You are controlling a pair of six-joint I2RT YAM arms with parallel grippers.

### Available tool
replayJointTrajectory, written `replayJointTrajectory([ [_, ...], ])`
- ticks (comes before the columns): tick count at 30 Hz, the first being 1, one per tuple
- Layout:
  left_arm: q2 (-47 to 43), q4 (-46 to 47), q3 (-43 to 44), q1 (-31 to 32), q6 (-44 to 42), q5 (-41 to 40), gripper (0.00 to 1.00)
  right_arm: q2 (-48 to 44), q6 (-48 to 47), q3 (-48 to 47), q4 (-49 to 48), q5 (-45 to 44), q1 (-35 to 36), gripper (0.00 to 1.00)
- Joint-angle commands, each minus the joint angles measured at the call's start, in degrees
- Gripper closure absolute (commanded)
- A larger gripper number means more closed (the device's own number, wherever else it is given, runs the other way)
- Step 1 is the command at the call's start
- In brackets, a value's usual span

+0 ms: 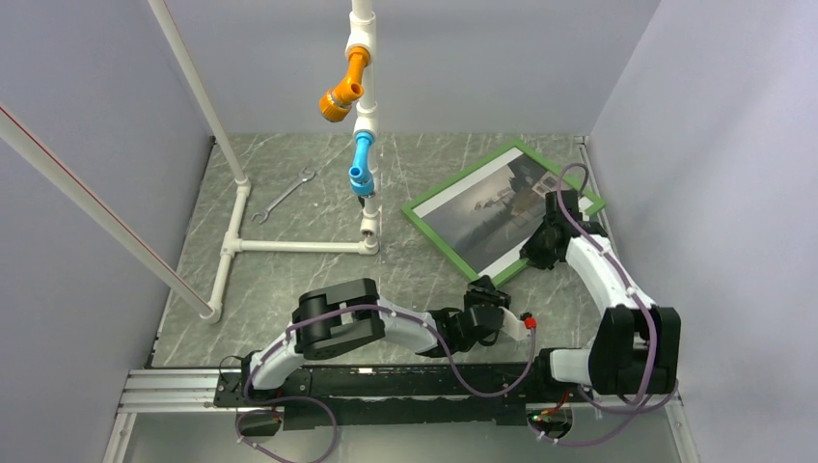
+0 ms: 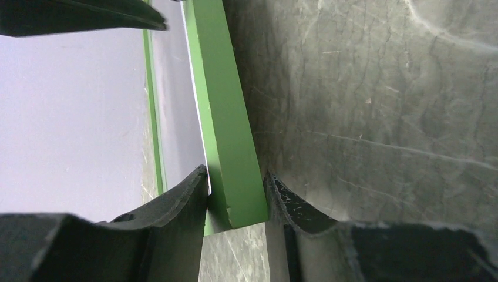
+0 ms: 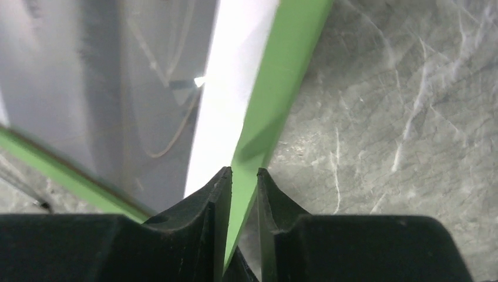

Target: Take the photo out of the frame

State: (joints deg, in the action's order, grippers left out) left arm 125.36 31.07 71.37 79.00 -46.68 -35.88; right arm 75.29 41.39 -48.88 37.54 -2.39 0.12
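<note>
Finding: a robotics laboratory test cell, not a domestic or commercial room. Grounds observed from above: plain pale wall panels [image 1: 96,106] box the work area in on three sides. A grey marble-patterned table [image 1: 289,285] carries an aluminium rail [image 1: 169,394] along its near edge. The left arm [image 1: 338,323] and right arm [image 1: 603,275] are bolted there, with purple cables [image 1: 453,371] looping loose. On the top stand a white pipe stand [image 1: 289,246] with an orange fitting [image 1: 343,89] and a blue fitting [image 1: 361,166], and a wrench [image 1: 283,196].
</note>
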Motion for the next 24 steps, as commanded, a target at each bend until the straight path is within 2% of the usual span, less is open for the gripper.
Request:
replayJointTrajectory([
  [1, -4.8, 2.7, 0.4, -0.1, 3.4, -2.9, 1.00, -6.4, -6.1, -2.9, -1.4, 0.4, 0.1, 0.90],
  [3, -6.2, 2.3, -0.1, 0.0, 4.9, -3.2, 1.00, -8.7, -7.7, -4.1, -0.4, -1.2, 0.1, 0.52],
  [4, -7.3, 1.8, -0.2, 0.0, 6.1, -3.3, 1.00, -10.0, -8.1, -4.6, 0.1, -2.0, 0.1, 0.30],
  [6, -8.5, -0.6, 0.4, -0.1, 8.0, -3.6, 1.00, -12.5, -8.9, -5.6, 0.2, -2.3, 0.1, 0.09],
  [7, -9.0, -1.9, 0.7, -0.1, 9.2, -4.1, 1.00, -13.4, -9.2, -6.3, 0.4, -2.3, 0.1, 0.03],
  [12, -13.6, -9.9, 1.7, -0.1, 15.7, -3.6, 1.00, -14.8, -8.4, -8.9, 1.3, 0.5, 0.1, 0.01],
  [15, -16.3, -13.5, 2.0, -0.1, 19.4, -2.6, 1.00, -15.1, -7.8, -8.9, 0.7, 4.8, -2.8, 0.01],
  [18, -17.6, -16.9, 3.2, -0.1, 22.7, -2.8, 1.00, -19.6, -6.2, -7.4, -3.3, 8.3, -4.5, 0.01],
  [22, -19.1, -22.1, 5.9, -0.1, 27.7, -1.4, 1.00, -21.1, -5.1, -11.3, 1.1, 3.9, -5.1, 0.01],
  [24, -19.5, -24.5, 7.2, -0.1, 29.4, -0.2, 1.00, -20.6, -5.5, -12.0, 1.8, 5.5, -6.2, 0.01],
])
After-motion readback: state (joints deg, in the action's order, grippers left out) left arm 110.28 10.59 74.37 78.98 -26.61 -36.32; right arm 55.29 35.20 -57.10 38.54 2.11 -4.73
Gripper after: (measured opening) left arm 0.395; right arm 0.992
